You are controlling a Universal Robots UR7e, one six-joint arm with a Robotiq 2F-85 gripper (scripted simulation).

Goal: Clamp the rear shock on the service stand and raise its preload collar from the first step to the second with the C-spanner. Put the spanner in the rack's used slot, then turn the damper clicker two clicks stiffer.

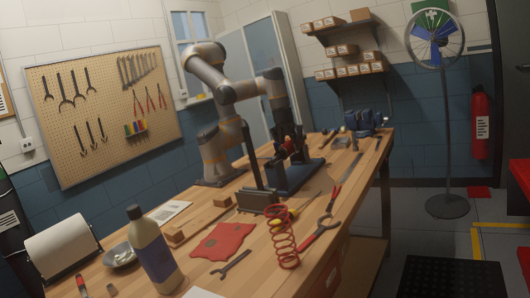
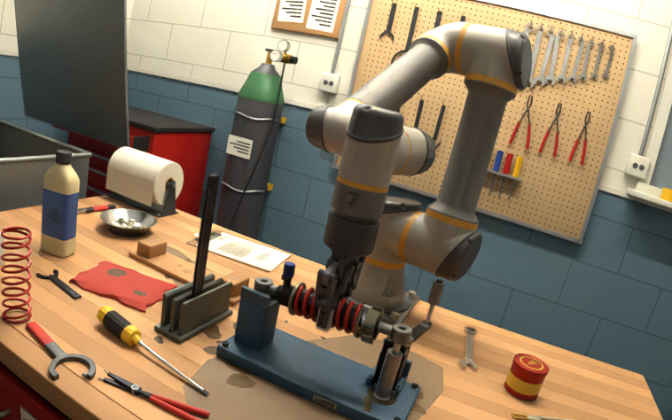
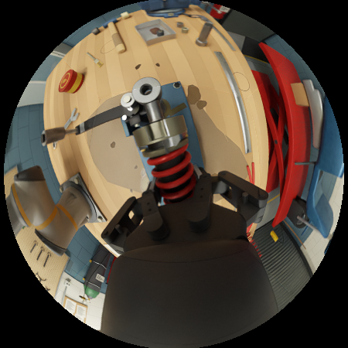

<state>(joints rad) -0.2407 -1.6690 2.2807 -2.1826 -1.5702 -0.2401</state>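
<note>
My gripper [image 2: 328, 309] reaches down over the blue service stand [image 2: 317, 364] in the middle of the bench. The rear shock [image 2: 327, 309], a dark body with a red coil spring, is gripped around its spring in my closed fingers and lies level across the stand, one end at the blue block [image 2: 255, 317], the other at the clamp post [image 2: 394, 359]. Its grey preload collar [image 3: 160, 133] sits at the clamp end of the spring. The clamp lever [image 3: 83, 125] sticks out sideways there. A blue clicker knob [image 2: 288, 271] stands on the block end. The red-handled C-spanner [image 2: 54, 349] lies near the front edge.
A grey slotted rack [image 2: 193, 309] with a tall black bar stands left of the stand. A loose red spring [image 1: 283, 236], screwdriver [image 2: 143, 341], red pliers [image 2: 156, 396], red rag [image 2: 121, 285] and bottle [image 2: 58, 205] lie around it. A small wrench [image 2: 468, 349] and red tin [image 2: 526, 376] sit to the right.
</note>
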